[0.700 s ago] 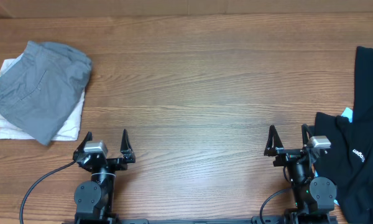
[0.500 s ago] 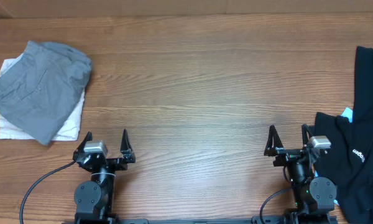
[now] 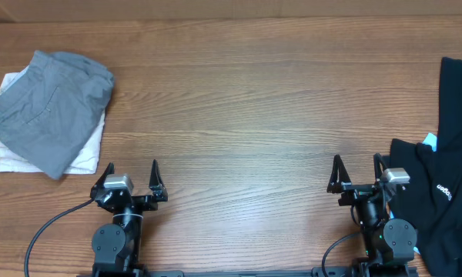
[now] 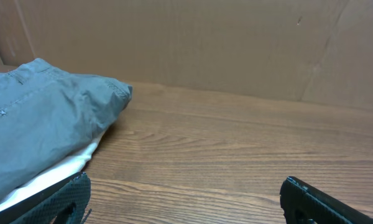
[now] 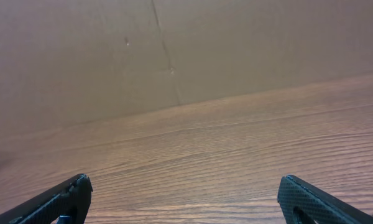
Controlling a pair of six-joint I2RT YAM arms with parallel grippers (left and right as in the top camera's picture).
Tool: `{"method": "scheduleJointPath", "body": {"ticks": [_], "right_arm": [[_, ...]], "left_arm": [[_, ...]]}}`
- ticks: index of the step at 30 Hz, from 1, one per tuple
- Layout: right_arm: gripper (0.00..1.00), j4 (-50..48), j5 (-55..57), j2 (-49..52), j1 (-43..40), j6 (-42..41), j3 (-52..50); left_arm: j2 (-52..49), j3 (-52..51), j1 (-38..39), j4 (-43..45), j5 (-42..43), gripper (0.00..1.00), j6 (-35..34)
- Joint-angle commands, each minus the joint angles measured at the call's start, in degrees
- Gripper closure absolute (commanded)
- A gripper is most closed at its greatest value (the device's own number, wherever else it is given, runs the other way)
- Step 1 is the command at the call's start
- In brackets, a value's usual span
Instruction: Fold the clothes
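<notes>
1. Down at the near edge, the left gripper [image 3: 132, 165] sits with its fingers spread wide, gripping nothing.
2. The right gripper [image 3: 357, 158] matches it, jaws apart and empty, just beside the black shirt [image 3: 446, 177].
3. That black shirt lies crumpled at the table's [image 3: 246, 100] right edge, with its white logo [image 3: 444, 190] showing and a light blue scrap [image 3: 431, 141] peeking out.
4. Farther out on the left, a grey garment [image 3: 54, 108] rests on a white garment [image 3: 88, 154], well apart from both grippers.
5. A cardboard wall [image 4: 205, 43] stands behind the table.
</notes>
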State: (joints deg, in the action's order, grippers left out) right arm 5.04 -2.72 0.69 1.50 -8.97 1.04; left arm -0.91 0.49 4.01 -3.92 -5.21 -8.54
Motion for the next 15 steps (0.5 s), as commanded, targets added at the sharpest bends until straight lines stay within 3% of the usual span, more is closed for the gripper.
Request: {"method": "scheduleJointPath", "body": {"ticks": [1, 15], "right_arm": [[0.0, -0.4, 0.2, -0.2, -0.3, 0.3, -0.5], [0.0, -0.4, 0.0, -0.2, -0.3, 0.2, -0.5]], "left_arm": [[0.3, -0.2, -0.3, 0.1, -0.5, 0.0, 1.3], [0.3, -0.2, -0.3, 0.1, -0.8, 0.0, 1.3]]}}
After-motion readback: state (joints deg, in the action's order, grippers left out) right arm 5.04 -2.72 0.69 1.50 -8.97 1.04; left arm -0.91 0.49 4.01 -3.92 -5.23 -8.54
